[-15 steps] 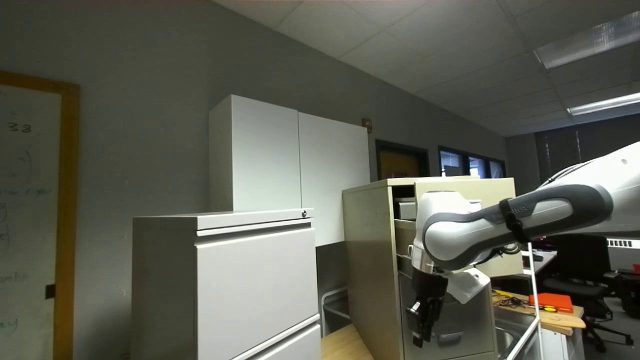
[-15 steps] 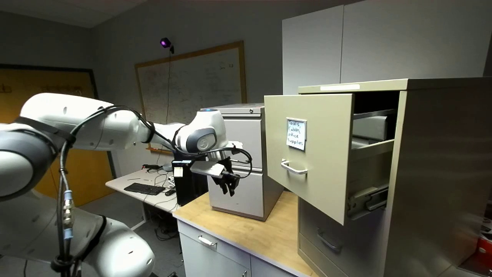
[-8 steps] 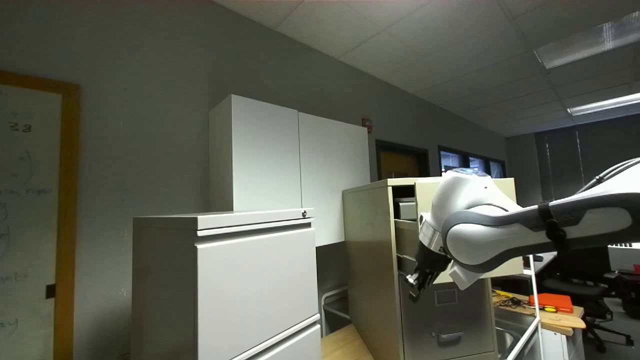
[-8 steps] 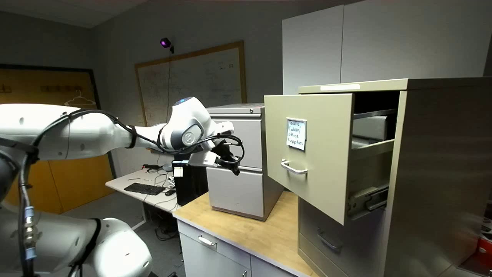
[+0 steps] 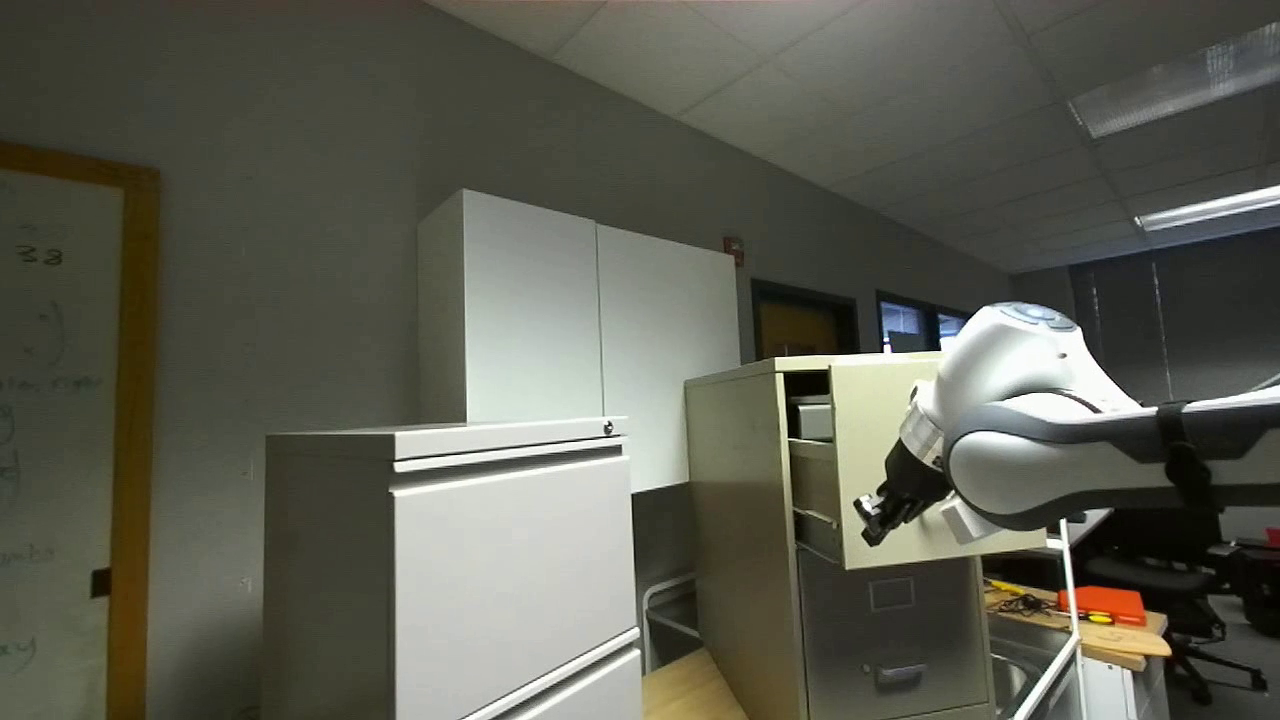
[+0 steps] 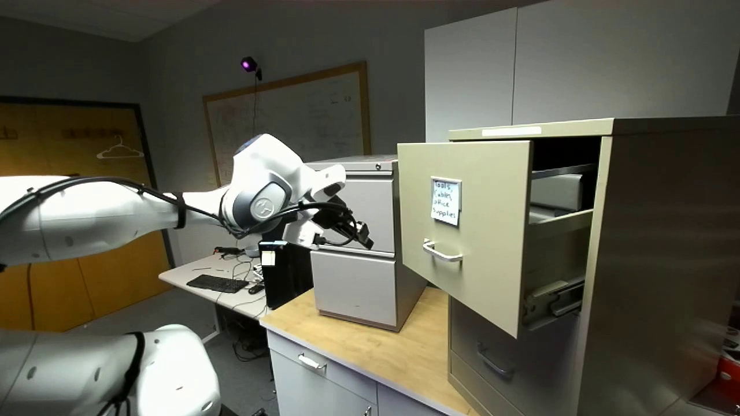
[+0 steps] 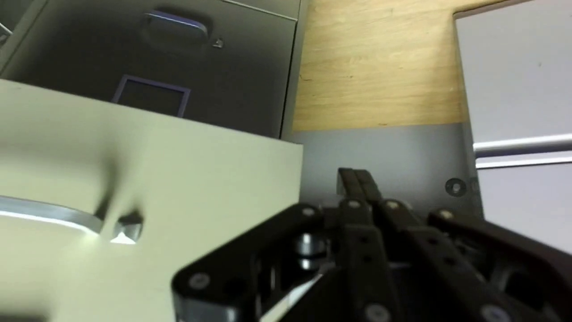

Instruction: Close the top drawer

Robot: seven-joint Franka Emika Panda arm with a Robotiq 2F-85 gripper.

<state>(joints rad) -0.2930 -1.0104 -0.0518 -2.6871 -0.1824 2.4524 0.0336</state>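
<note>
The top drawer (image 6: 480,190) of the tall beige filing cabinet (image 6: 653,260) is pulled well out. Its front carries a label (image 6: 446,201) and a silver handle (image 6: 442,252). The drawer front also shows in an exterior view (image 5: 868,420), partly behind the arm, and at the left of the wrist view (image 7: 214,179), with the handle (image 7: 44,212). My gripper (image 6: 366,237) is outside the drawer front, near its edge towards the grey cabinet, seemingly apart from it. In the wrist view the gripper (image 7: 357,179) has its fingertips together with nothing between them.
A light-grey cabinet (image 6: 358,283) stands on the wooden counter (image 6: 370,352) beside the filing cabinet. Lower beige drawers (image 5: 890,640) are shut below the top drawer. A grey box (image 6: 556,192) shows inside the open drawer. A desk (image 6: 231,283) with a keyboard stands behind.
My gripper has risen and drawn back, and its fingers have swung from pointing down to pointing more forward. The drawer has not moved.
</note>
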